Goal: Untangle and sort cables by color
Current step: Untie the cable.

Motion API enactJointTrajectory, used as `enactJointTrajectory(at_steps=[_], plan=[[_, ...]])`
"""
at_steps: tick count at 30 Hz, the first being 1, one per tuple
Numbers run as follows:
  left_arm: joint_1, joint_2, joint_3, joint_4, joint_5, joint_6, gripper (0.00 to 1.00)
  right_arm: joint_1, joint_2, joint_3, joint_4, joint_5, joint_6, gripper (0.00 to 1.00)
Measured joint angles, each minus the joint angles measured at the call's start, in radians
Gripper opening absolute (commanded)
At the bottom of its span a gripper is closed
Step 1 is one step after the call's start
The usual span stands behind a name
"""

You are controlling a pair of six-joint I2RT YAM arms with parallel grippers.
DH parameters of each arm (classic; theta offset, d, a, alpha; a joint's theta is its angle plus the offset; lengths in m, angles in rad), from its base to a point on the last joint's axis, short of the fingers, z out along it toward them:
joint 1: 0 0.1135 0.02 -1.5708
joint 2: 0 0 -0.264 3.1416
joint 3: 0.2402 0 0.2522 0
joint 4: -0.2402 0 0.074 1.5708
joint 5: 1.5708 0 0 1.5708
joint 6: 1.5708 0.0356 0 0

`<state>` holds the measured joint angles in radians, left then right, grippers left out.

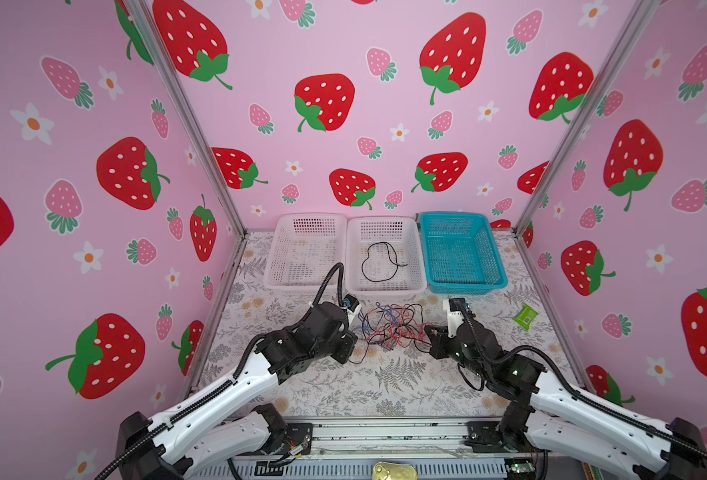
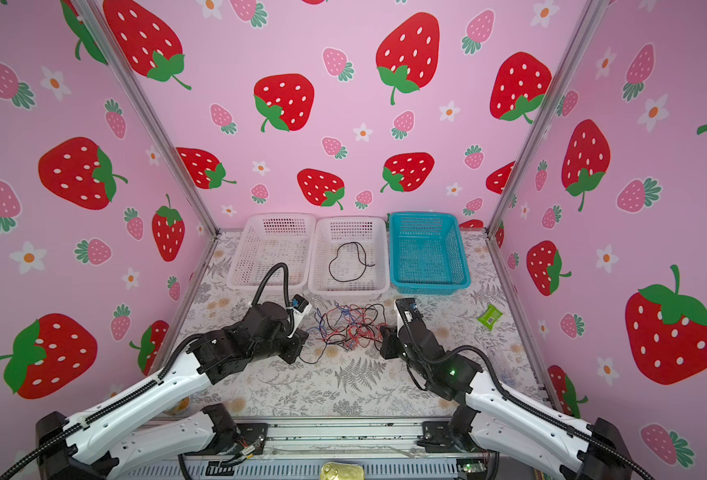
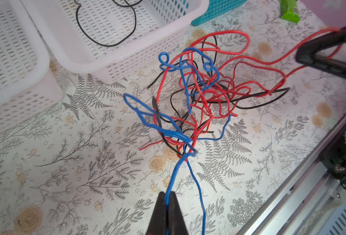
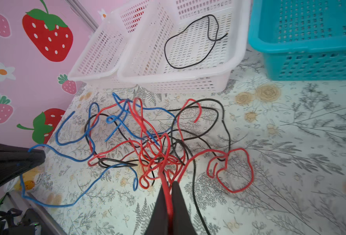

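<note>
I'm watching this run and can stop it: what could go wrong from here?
1. The left gripper is shut on a blue cable, the right gripper on a red cable, both running into one tangle; pulling apart may tighten knots.
2. Since black cables thread through it, the whole tangle may drag along.

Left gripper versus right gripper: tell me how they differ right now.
The left gripper is pinched on a blue cable; the right gripper is pinched on a red cable. The left gripper sits at the left edge of the tangle; the right gripper sits at its right edge. Shared: both are shut, and each held strand runs back into the same tangle.
</note>
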<state>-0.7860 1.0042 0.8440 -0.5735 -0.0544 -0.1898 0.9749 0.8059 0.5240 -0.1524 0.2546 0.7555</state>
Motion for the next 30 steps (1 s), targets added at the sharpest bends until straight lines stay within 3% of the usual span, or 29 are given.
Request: enactJointTrajectory(at_steps=[10, 23, 30], plan=[[0.018, 0.036, 0.027, -0.045, -0.029, -0.017, 0.0, -0.016, -0.094, 0.18, -0.303, 0.134, -0.034, 0.0], [0.035, 0.04, 0.071, -0.102, -0.087, -0.013, 0.0, -0.022, -0.15, 0.32, -0.516, 0.254, -0.102, 0.0], [0.037, -0.053, 0.071, -0.097, -0.027, 0.009, 0.0, -0.023, -0.159, 0.317, -0.51, 0.197, -0.144, 0.0]])
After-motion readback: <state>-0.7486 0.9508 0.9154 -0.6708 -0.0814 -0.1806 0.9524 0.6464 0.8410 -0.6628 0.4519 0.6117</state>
